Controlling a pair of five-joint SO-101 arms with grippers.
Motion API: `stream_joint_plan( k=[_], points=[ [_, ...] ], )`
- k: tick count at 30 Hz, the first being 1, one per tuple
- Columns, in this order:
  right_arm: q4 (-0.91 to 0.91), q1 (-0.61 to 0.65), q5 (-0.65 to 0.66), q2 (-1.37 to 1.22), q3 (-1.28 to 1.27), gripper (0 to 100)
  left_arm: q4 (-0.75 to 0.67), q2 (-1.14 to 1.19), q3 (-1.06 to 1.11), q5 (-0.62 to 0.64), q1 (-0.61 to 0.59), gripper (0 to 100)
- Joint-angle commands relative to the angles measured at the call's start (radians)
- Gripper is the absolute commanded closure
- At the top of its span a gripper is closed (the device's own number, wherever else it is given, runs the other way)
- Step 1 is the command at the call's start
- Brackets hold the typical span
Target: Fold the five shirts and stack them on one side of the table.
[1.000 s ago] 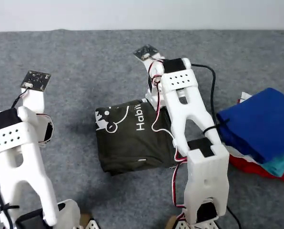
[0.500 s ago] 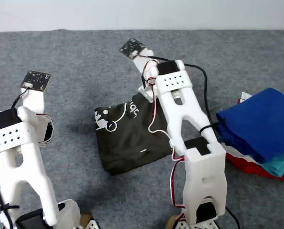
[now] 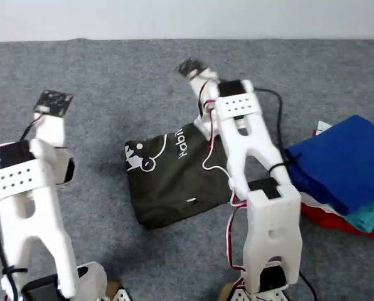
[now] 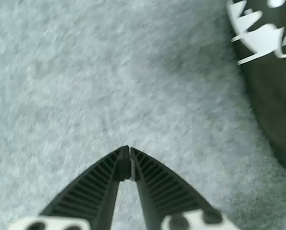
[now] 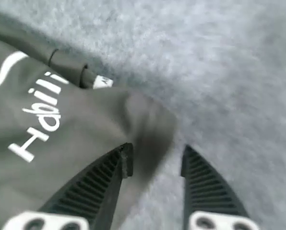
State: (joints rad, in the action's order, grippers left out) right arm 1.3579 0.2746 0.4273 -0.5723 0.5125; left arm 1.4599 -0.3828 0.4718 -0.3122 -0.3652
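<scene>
Folded dark shirt with white print [image 3: 174, 182]: lies flat at mid-desk on the grey felt-covered desk [image 3: 105, 75].
Stack of folded shirts, blue on top [image 3: 341, 163]: at the right edge, apart from the dark shirt.
Right claw [image 5: 155, 160]: released, at the dark shirt's corner.
Left claw [image 4: 129, 165]: clenched, empty, over bare felt beside the shirt.

Quick count: two arms, left arm [image 3: 24, 207] and right arm [image 3: 256, 163], with one gripper each, left gripper [image 4: 129, 152] and right gripper [image 5: 154, 158]. Five shirts: one dark shirt [image 3: 174, 182], plus a pile of four, blue shirt [image 3: 341, 163], teal shirt [image 3: 369, 219], white shirt [image 3: 311, 202], red shirt [image 3: 328, 219]. One grey table [image 3: 112, 75].
</scene>
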Motion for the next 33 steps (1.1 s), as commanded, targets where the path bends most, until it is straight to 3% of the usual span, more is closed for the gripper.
stream_joint_plan(
  k=[1,9,16,27,33],
  points=[
    [0.035,-0.028,-0.028,0.159,0.054,79.6,-0.064,-0.026,-0.005,0.068,0.106,99],
    [0.183,-0.079,-0.029,0.252,0.052,80.5,-0.222,0.112,-0.053,0.153,0.305,99],
    [0.325,-0.131,-0.026,0.252,0.046,95.5,-0.25,0.41,-0.219,0.152,0.4,99],
    [0.348,-0.189,-0.025,0.251,0.044,98.8,-0.163,0.852,-0.467,0.124,0.382,99],
    [0.348,-0.188,-0.025,0.251,0.044,98.8,-0.112,0.838,-0.522,0.124,0.322,99]
  ],
)
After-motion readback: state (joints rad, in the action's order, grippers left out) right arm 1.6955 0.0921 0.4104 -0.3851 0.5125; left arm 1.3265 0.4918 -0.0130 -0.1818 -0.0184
